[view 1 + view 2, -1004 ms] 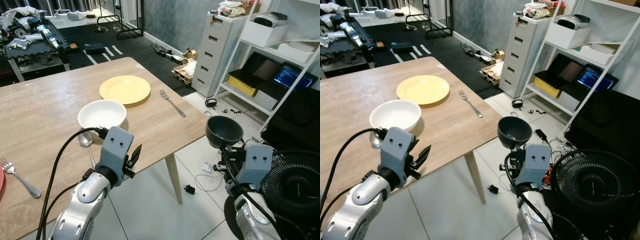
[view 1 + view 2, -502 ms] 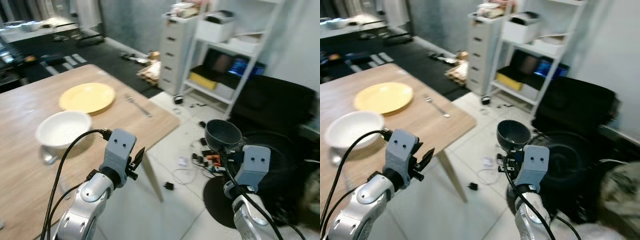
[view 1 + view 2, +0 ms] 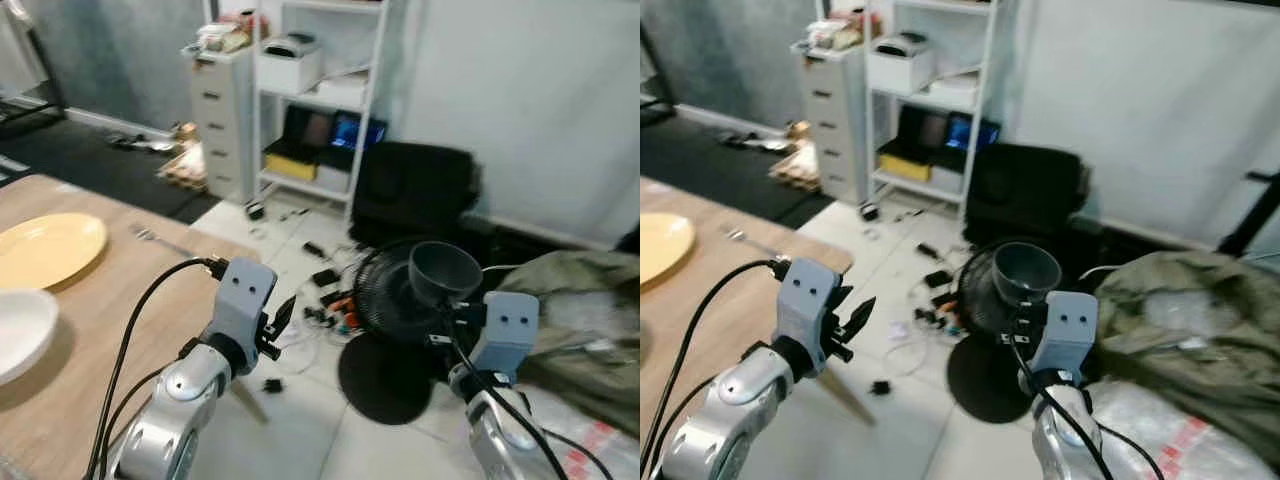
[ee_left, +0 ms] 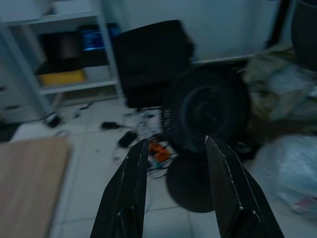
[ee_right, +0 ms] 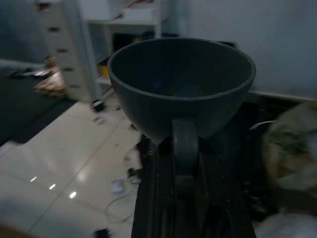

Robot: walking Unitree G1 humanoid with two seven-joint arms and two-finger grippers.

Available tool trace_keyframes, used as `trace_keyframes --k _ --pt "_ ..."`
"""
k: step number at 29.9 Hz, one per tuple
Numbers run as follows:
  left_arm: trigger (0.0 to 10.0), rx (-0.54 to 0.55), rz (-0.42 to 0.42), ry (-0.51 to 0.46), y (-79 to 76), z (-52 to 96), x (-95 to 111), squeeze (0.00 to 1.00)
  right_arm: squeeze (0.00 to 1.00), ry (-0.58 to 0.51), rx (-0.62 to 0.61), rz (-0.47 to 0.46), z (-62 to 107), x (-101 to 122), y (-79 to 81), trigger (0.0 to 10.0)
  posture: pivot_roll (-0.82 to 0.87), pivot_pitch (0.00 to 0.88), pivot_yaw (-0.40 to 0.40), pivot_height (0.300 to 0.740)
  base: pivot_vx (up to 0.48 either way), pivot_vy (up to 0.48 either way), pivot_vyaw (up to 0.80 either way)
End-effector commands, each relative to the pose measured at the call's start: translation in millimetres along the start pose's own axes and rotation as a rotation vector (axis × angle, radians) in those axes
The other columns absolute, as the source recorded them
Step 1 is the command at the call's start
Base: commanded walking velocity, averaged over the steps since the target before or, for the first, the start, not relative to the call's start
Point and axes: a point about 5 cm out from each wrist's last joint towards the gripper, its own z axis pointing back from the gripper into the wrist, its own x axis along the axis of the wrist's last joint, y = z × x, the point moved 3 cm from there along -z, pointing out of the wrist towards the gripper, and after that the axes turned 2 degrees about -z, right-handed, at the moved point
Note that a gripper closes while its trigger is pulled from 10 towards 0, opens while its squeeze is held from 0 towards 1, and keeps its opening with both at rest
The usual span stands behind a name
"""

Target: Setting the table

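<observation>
My right gripper [image 3: 449,312] is shut on a dark grey bowl [image 3: 445,272], held upright in the air over the floor, well away from the table. The shut fingers [image 5: 185,148] grip the bowl's handle in the right wrist view. Level with the table's corner, my left gripper [image 3: 279,318] stands open and empty; its two black fingers [image 4: 130,193] point at the floor and a fan. The wooden table [image 3: 110,300] lies at my left with a yellow plate [image 3: 45,248], a fork [image 3: 160,241] and a white bowl [image 3: 15,330] on it.
A black floor fan [image 3: 392,300] stands straight ahead among cables on the white tiles. Behind it are a black bag [image 3: 415,190], a white shelf rack [image 3: 320,100] and a drawer unit [image 3: 220,110]. An olive-green bundle [image 3: 585,310] lies at the right.
The whole view has swung to the right, so the table has slid to the left edge and the fan and wall have come into sight. The right gripper keeps hold of the grey bowl.
</observation>
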Motion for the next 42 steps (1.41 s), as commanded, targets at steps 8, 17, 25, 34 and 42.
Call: trace_keyframes --k 8,17,25,34,42 --pt "10.0 -0.011 -0.007 0.01 -1.1 -1.2 -4.5 0.0 0.0 0.026 -0.003 -0.008 2.0 -6.9 -1.4 10.0 0.08 0.06 0.062 0.74 0.0 0.0 -0.8" --pt "10.0 -0.018 -0.007 0.005 -2.5 -1.5 -3.7 0.0 0.0 0.029 -0.003 -0.007 2.5 -7.9 -1.8 10.0 0.07 0.064 0.064 0.74 0.0 0.0 -0.8" --pt "10.0 -0.025 0.0 0.004 -2.7 -1.9 -3.9 0.0 0.0 0.032 -0.006 -0.008 3.2 -8.9 -2.1 10.0 0.07 0.065 0.066 0.74 0.0 0.0 -0.8" --pt "10.0 -0.021 0.028 0.011 -1.8 -1.5 -7.2 0.0 0.0 0.031 0.0 -0.01 3.1 -8.8 -0.2 10.0 0.07 0.074 0.07 0.74 0.0 0.0 -0.8" --pt "10.0 -0.021 0.067 0.003 0.1 -1.1 -5.8 0.0 0.0 0.029 0.003 -0.013 2.8 -8.5 1.4 10.0 0.07 0.077 0.073 0.74 0.0 0.0 -0.8"
